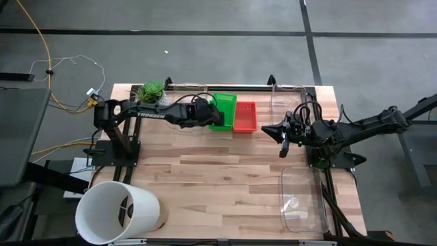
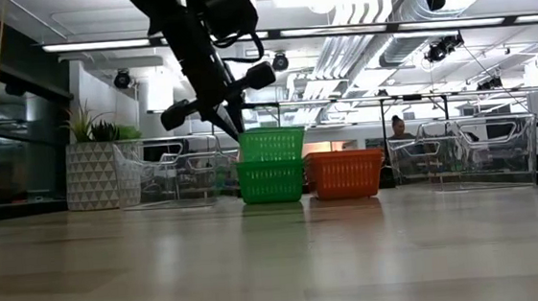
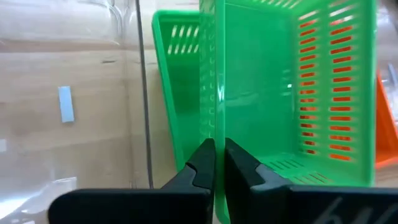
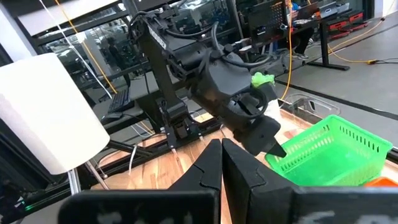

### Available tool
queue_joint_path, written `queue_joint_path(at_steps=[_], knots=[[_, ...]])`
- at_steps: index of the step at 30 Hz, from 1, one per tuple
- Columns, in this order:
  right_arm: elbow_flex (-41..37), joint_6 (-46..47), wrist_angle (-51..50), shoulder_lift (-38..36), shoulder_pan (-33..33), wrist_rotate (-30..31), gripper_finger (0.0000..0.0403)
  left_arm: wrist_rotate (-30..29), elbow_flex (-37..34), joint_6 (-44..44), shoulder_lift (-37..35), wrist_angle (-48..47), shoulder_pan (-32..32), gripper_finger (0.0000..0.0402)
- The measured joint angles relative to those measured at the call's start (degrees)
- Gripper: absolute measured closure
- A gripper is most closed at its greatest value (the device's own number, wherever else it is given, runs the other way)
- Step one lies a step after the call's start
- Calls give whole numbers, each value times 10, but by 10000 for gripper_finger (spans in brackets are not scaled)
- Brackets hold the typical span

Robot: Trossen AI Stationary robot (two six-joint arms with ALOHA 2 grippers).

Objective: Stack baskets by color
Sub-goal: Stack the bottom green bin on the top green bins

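The left gripper [image 3: 219,163] is pinched on the side wall of a green basket [image 3: 273,93], its two dark fingers [image 3: 200,163] pressed against the thin rim. A second green basket [image 3: 177,81] lies just behind it. Through the held basket's slots a red basket [image 3: 387,118] shows. A clear plastic container [image 3: 93,25] stands beside the second green basket, on the wooden table [image 3: 62,149].

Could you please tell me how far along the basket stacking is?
Underway: the left gripper, shut on the upper green basket's wall, holds it over the lower green basket. One red basket sits alongside. The right gripper waits, shut. Left: seat and release.
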Motion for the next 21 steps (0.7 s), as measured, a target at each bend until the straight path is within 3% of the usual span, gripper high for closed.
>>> queue_joint_path(at_steps=[10,21], knots=[[0,0,0,0,0,0,403,2,0,-4,0,-4,0,389],[0,0,0,0,0,0,403,-3,0,6,0,-4,-3,325]])
